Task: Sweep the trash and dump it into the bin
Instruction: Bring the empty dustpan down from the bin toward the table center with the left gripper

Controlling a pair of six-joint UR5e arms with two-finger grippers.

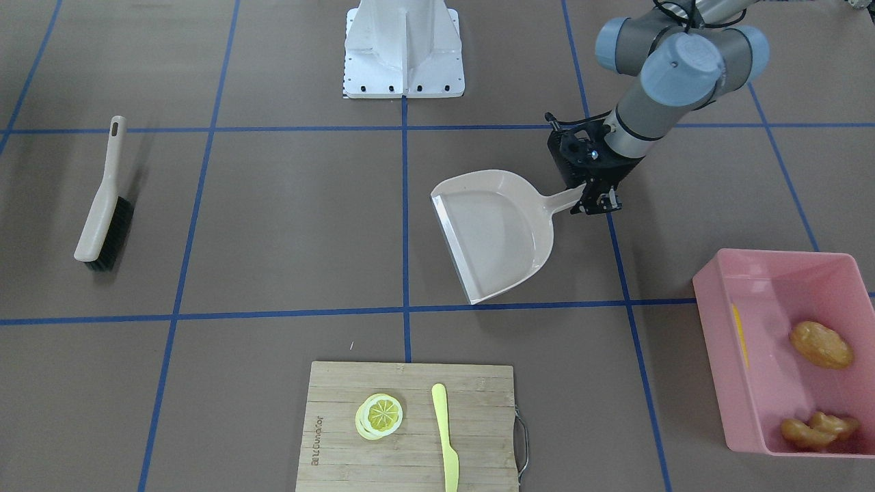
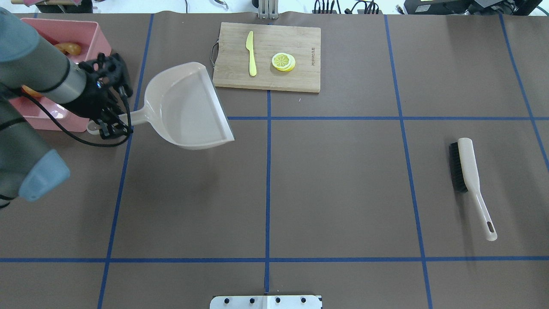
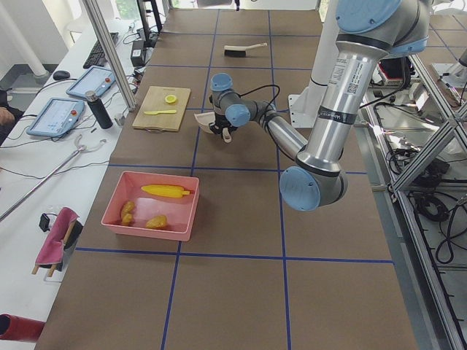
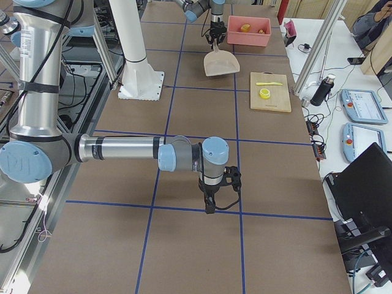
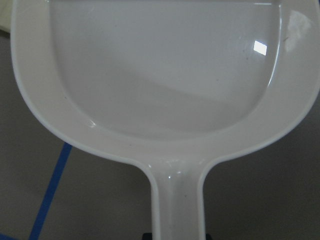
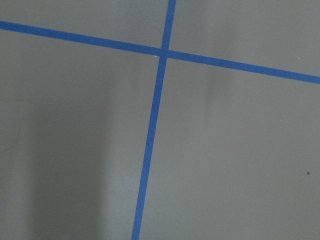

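Note:
The pink bin [image 1: 724,355] stands at the table's end on my left side. All the trash lies inside it: the yellow corn cob [image 1: 739,335] along one wall, the brown potato [image 1: 820,345] and the tan ginger root [image 1: 817,430]. My left gripper [image 1: 591,195] is shut on the handle of the beige dustpan [image 1: 495,232], a short way from the bin. The pan's scoop [image 5: 165,75] is empty. My right gripper [image 4: 210,208] hangs above bare table far from the bin; I cannot tell whether it is open or shut.
A beige hand brush [image 1: 102,205] with black bristles lies on my right side. At the far edge a bamboo cutting board [image 1: 342,389] carries a lemon slice [image 1: 379,415] and a pale yellow plastic knife [image 1: 444,437]. Blue tape lines cross the brown table.

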